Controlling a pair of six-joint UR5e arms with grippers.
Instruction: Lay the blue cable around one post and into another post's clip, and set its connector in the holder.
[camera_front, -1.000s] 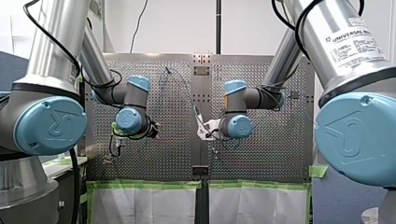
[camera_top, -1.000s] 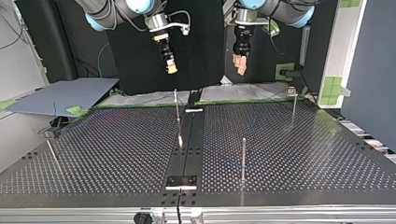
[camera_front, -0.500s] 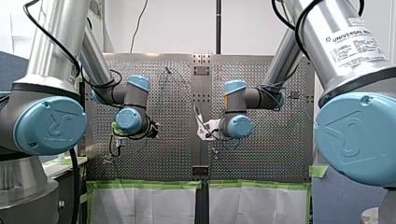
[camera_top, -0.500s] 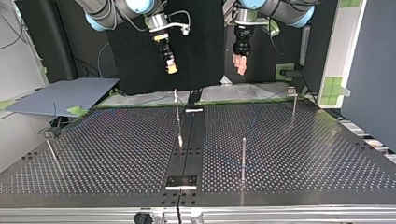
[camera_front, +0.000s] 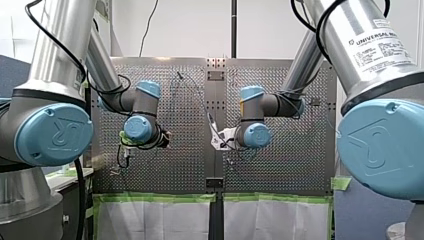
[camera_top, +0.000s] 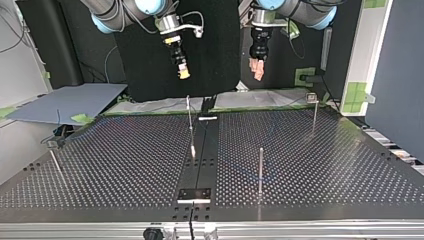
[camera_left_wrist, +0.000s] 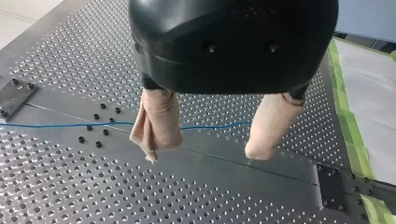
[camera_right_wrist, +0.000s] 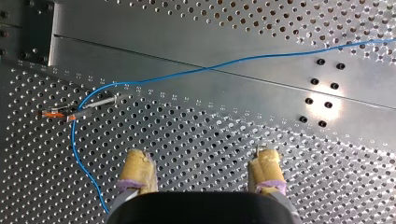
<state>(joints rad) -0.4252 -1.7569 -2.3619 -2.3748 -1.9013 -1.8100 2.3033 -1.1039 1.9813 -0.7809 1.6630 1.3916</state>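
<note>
The blue cable (camera_right_wrist: 210, 68) lies loose on the perforated plate, crossing the middle strip and curling past a thin post with an orange tip (camera_right_wrist: 77, 113). In the left wrist view the blue cable (camera_left_wrist: 60, 124) runs under and behind the beige pads. My left gripper (camera_left_wrist: 203, 150) hangs open high above the plate, empty. My right gripper (camera_right_wrist: 201, 168), with yellow pads, is open and empty, and the cable's bend lies beside one finger. In the top view my right gripper (camera_top: 183, 70) and my left gripper (camera_top: 258, 70) both hang well above the table's far edge. The connector cannot be made out.
Thin upright posts stand on the plate: one at the middle (camera_top: 189, 116), one nearer (camera_top: 260, 170), one with a clip on top at the right (camera_top: 314, 112), one at the left (camera_top: 55, 163). A small bracket (camera_top: 195, 194) sits on the middle strip near the front edge.
</note>
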